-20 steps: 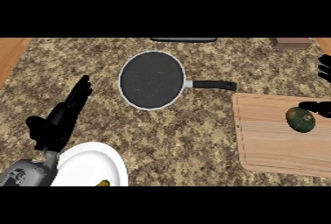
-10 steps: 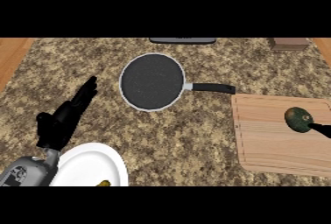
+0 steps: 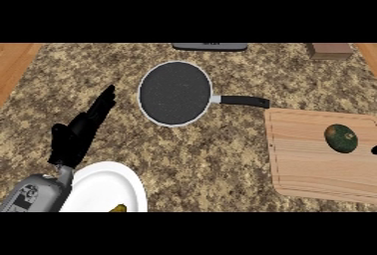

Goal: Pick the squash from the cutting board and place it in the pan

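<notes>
So the squash (image 3: 341,138) is sitting on the board (image 3: 309,169), well off to the right of the pan (image 3: 175,93) and a bit nearer the robot, with nothing touching it. It's dark green and roundish. The pan is dark with a pale rim and lies flat on the table (image 3: 221,159). Its black handle (image 3: 243,101) sticks out right and ends just beside the board's far left corner. The left hand (image 3: 81,132) is left of the pan and nearer the robot, fingers straight and pointing up toward the pan, holding nothing and clear of the rim. A white plate (image 3: 103,187) lies further down-left of the pan, right by that wrist, with a yellow bit (image 3: 117,208) at its near edge. Of the right hand (image 3: 374,149) only a dark sliver shows, far right of the pan past the squash, so I honestly can't tell whether it's spread or closed.
</notes>
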Available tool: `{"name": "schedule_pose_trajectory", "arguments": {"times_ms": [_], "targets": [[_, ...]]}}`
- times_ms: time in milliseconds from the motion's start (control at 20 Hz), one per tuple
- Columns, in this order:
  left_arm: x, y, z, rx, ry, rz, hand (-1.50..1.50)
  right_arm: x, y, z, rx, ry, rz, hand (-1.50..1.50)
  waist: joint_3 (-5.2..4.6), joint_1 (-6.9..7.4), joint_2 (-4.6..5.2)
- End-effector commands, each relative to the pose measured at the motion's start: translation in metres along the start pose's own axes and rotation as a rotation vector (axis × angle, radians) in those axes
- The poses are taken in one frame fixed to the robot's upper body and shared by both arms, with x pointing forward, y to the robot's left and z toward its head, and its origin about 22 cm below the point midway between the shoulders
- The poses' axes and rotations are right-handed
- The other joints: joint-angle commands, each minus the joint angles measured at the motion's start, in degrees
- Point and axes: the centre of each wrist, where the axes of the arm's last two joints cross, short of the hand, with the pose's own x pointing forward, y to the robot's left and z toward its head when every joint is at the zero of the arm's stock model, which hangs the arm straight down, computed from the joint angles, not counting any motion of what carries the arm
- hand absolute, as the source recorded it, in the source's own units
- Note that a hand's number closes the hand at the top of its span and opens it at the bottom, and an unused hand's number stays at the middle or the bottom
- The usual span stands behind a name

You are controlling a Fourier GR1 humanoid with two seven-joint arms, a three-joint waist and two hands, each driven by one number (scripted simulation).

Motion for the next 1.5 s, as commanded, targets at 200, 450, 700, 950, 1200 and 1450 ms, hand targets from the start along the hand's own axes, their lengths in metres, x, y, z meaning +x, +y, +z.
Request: {"name": "schedule_pose_trajectory", "arguments": {"times_ms": [200,450,700,950,1200,1450], "targets": [[0.002,-0.007,-0.011,-0.003,0.000,-0.009,0.00,0.076,-0.020,-0.020,0.358,0.160,0.258,-1.50,-0.03,0.37,0.26],[-0.003,-0.005,0.005,0.006,0.008,-0.002,0.00,0.103,-0.003,-0.031,0.491,0.187,0.289,-1.50,0.05,-0.80,-0.29],[-0.001,0.005,0.001,0.006,0.003,-0.001,0.00,0.116,0.025,-0.041,0.463,0.225,0.332,-1.50,0.07,-1.19,-0.24],[0.006,0.012,-0.001,0.026,0.016,-0.006,0.00,0.132,0.018,-0.035,0.446,0.242,0.382,-1.50,0.06,-1.53,-0.38],[0.006,0.018,0.006,0.028,-0.001,-0.008,0.00,0.103,0.042,-0.034,0.437,0.271,0.398,-1.50,0.07,-1.60,-0.40],[0.023,0.000,0.003,0.025,0.003,-0.011,0.00,0.089,0.055,-0.035,0.442,0.269,0.409,-1.50,0.08,-1.51,-0.34]]}}
